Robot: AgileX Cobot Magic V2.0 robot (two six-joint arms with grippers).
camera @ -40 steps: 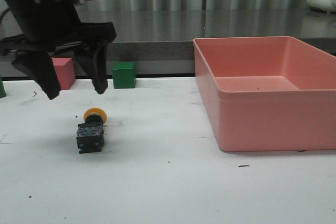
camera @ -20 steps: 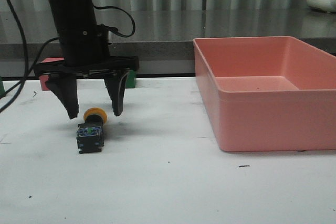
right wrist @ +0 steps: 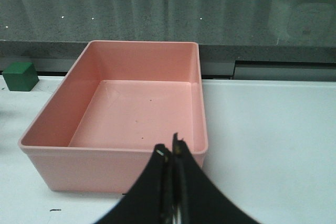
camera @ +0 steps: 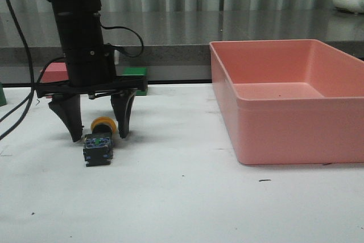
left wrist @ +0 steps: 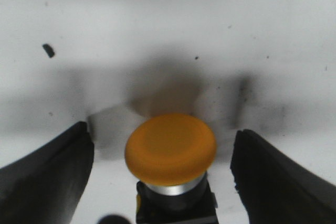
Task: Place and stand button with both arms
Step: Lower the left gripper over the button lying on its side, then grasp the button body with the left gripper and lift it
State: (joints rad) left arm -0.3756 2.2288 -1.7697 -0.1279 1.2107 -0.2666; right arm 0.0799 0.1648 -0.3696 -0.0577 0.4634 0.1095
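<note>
While the button lies on its side on the white table, its yellow cap pointing away from the camera, the left gripper straddles that cap, fingers spread wide and not touching it. Farther right, the right gripper hangs pinched together before the pink bin.

The button lies between the left gripper's spread jaws, untouched.
</note>
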